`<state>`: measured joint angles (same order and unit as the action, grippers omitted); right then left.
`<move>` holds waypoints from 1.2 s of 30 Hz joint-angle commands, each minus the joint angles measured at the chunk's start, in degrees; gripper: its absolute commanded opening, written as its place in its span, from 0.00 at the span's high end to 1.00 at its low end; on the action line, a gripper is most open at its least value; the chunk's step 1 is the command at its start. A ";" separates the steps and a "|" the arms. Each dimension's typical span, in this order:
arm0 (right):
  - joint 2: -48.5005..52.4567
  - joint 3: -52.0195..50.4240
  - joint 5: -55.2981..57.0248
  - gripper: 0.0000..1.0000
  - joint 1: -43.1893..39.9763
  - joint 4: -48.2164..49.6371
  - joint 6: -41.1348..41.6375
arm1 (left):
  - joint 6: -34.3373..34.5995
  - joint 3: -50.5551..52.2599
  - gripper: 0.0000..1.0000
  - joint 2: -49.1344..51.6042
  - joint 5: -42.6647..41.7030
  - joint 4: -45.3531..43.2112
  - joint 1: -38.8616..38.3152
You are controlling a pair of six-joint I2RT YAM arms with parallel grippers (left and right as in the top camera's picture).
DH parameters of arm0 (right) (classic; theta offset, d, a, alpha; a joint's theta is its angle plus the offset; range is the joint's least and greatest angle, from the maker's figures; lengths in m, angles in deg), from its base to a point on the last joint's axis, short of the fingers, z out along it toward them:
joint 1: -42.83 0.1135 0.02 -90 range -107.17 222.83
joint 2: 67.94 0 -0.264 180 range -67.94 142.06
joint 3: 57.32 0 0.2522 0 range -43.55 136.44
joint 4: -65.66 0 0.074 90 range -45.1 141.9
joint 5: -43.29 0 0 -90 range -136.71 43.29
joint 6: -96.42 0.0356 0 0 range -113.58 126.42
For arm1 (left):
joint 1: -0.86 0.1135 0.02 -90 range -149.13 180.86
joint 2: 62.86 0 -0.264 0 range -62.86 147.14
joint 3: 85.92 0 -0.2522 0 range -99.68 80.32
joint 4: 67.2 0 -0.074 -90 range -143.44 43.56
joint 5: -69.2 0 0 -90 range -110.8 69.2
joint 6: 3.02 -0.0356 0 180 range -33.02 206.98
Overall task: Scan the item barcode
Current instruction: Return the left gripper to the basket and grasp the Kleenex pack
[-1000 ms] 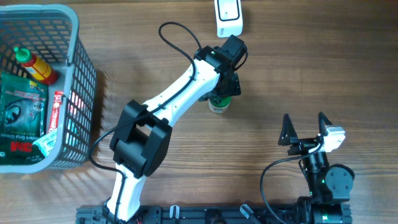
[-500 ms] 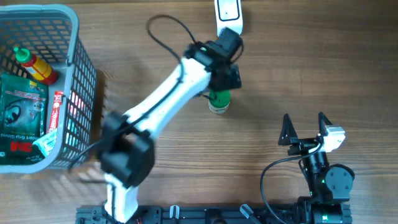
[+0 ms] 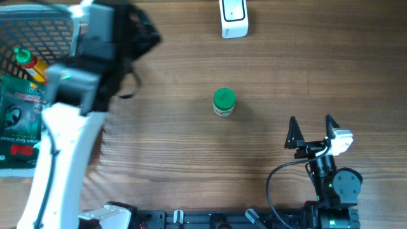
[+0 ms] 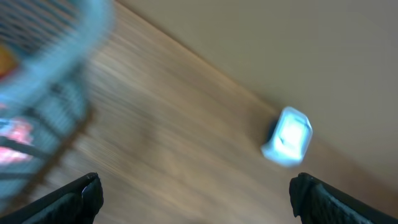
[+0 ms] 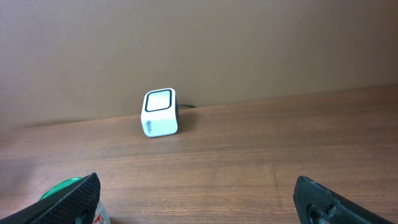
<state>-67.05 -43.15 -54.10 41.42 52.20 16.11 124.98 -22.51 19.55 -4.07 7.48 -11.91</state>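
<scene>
Left tool (image 4: 196, 198) first: its two dark fingers sit at opposite lower corners of the wrist view, spread wide, with only blurred wood grain between them. Overhead, it shows as a dark smear up by the counter's far-left corner, at the rim of the pale blue plastic mesh basket (image 3: 25, 9), with the white arm running down along the left edge. The wrist picture is badly smeared, but the basket wall fills its upper left and a pale box shape sits to the right.

Over to the right tool (image 3: 310, 124): it is parked near the counter's near-right corner, jaws wide apart and pointing toward the far edge, closed on nothing.

And here is the item: the small round jar with the green lid (image 3: 224, 102) stands upright on its own near the middle of the wooden counter (image 3: 159, 146), well apart from both tools. The right wrist view catches just the green lid at the lower left, beside its left finger.

Beyond the jar, at the far edge, sits the white box-shaped barcode scanner (image 3: 234, 18), its dark-framed window facing the near edge in the right wrist view.

Inside the basket lie a red sauce bottle with a green cap (image 3: 28, 62) and a dark green foil packet (image 3: 19, 114).
</scene>
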 commanded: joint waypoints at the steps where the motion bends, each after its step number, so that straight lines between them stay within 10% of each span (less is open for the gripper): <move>1: -0.46 -0.11 0.37 0.00 0.26 0.26 -0.57 | -1.79 -0.37 0.00 -3.26 2.40 0.37 10.84; 13: -0.46 -0.11 0.35 0.00 0.26 0.26 -0.55 | -1.79 -0.35 0.00 4.13 -7.21 5.11 38.21; 36: -0.46 -0.11 0.37 0.00 0.26 0.24 -0.55 | -6.05 1.42 0.00 34.38 -13.11 10.14 39.56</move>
<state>-67.05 -43.15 -54.10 41.47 52.20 16.11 120.02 -22.60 51.88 -16.22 18.19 27.52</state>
